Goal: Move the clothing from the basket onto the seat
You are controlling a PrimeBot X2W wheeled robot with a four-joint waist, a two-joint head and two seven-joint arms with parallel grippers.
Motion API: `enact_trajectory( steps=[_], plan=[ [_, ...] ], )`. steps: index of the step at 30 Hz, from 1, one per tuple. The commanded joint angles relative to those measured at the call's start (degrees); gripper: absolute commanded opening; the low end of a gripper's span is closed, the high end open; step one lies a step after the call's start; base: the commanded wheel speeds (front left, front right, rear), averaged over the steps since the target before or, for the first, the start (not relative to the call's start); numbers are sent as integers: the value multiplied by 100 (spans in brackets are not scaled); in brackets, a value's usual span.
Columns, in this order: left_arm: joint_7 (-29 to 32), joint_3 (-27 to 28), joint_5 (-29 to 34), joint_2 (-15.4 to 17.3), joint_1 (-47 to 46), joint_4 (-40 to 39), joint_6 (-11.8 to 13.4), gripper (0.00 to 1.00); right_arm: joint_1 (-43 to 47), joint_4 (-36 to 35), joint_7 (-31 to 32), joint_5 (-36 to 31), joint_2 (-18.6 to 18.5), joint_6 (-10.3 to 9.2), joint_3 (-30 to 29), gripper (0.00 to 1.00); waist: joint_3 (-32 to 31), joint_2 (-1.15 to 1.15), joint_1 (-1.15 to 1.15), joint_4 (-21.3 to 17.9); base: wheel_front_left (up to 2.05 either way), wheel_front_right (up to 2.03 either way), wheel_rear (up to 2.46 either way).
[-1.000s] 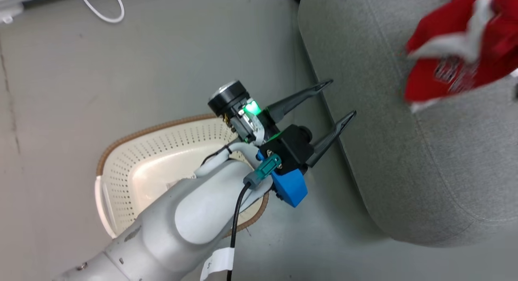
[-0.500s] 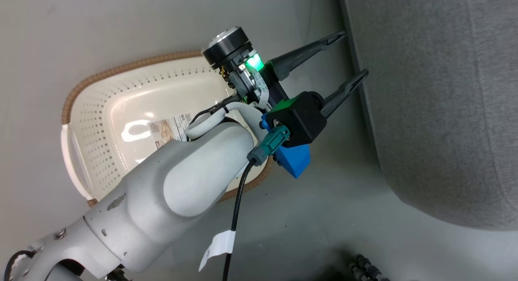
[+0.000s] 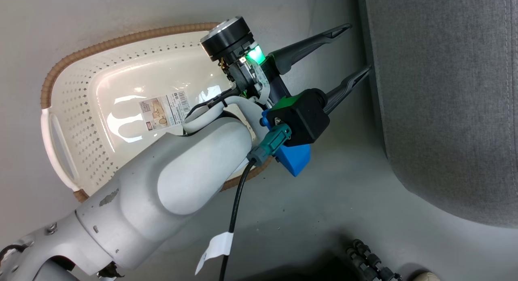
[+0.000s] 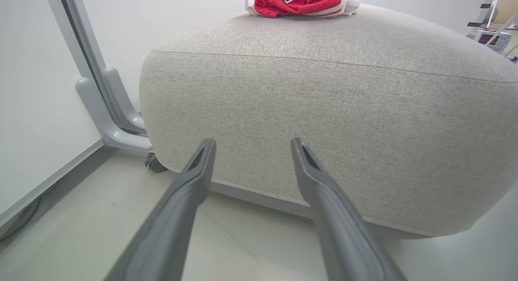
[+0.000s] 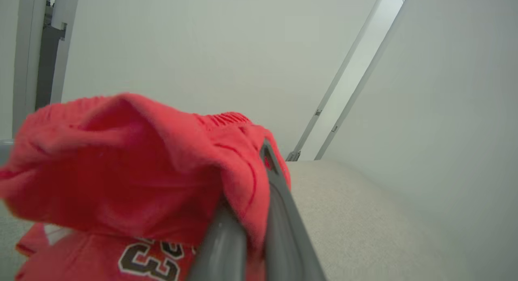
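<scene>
The cream basket (image 3: 121,40) with a brown rim stands on the floor at the left of the head view, holding nothing but a paper label (image 3: 166,111). My pale left arm crosses over it. My left gripper (image 3: 358,47) is open and empty, its tips close to the side of the grey seat (image 3: 445,111). In the left wrist view the left gripper (image 4: 251,141) faces the seat's side (image 4: 344,111), and red clothing (image 4: 295,0) lies on top. My right gripper (image 5: 263,159) is shut on a red garment (image 5: 121,163) above the seat (image 5: 364,216). A red numbered garment (image 5: 145,260) lies beneath it.
A black cable (image 3: 232,216) with a white tag hangs from my left wrist. Beside the seat stand a white panel with a grey foot (image 4: 109,123) and a small caster (image 4: 153,163). Dark corrugated hoses (image 3: 368,260) lie at the head view's bottom edge.
The head camera has swung down and left, so the basket now shows more of its inside and the red clothing has left that view. The left gripper stays open beside the seat.
</scene>
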Motion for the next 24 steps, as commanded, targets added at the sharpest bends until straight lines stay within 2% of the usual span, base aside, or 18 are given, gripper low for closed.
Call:
enact_trajectory(
  steps=[1, 3, 10, 11, 12, 13, 17, 24],
  plan=[
    [23, 9, 3, 62, -71, -25, 39, 100, 133, 125, 4, -70, 152, 0, -50, 0, 8, 0, -1, -22, 0, 0, 0],
    [39, -1, -15, 80, -52, -43, 35, 100, 214, 315, 5, -120, 296, -1, -110, 0, 9, 0, -1, -40, 0, 0, 0],
    [84, -30, -53, 133, -66, -96, 61, 100, 271, 814, 3, -136, 441, -1, -168, 0, -13, 0, -1, -63, 0, 0, 0],
    [85, -32, -57, 138, -71, -93, 63, 100, 278, 819, 4, -121, 455, -1, -158, 17, -32, 0, -1, -67, 0, 0, 0],
    [80, -35, -71, 142, -70, -86, 68, 100, 311, 797, 4, -120, 486, -1, -142, 92, -58, 0, -1, -70, 0, 0, 0],
    [67, -40, -83, 141, -64, -76, 77, 100, 362, 764, 4, -127, 529, -1, -130, 100, -91, 0, -1, -68, 0, 0, 0],
    [9, -50, -112, 108, 13, -62, 108, 100, 559, 571, 4, -71, 589, -1, -77, 100, -225, 0, -1, -55, 0, 0, 0],
    [-182, -22, -248, 21, 238, 104, 210, 100, 1464, 51, 3, 163, 690, -1, 295, 100, -761, 0, -1, -22, 0, 0, 0]
  ],
)
